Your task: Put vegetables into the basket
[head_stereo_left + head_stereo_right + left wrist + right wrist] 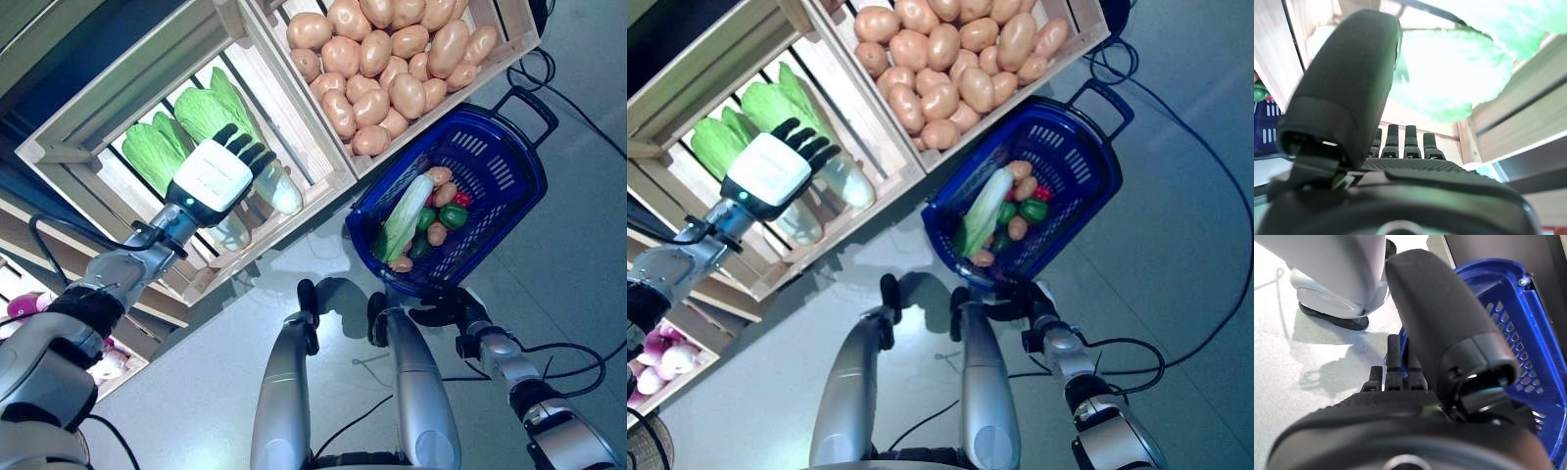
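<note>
The basket (490,166) sits just below the potato crate (509,44), right of the cabbage crate (88,117).

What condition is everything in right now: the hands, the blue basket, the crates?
Left hand: open, fingers straight, reaching into the cabbage crate.
Right hand: at the basket's near rim; grip cannot be told.
Blue basket: on the floor, partly filled with vegetables, handle sticking out beyond the rim.
Cabbage in basket: lying slantwise.
Cabbage crate: holds two cabbages.
Potato crate: heaped full of potatoes.

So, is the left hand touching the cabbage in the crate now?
Cannot tell. In the left wrist view the left hand is open below the cabbage, but contact is unclear.
</note>
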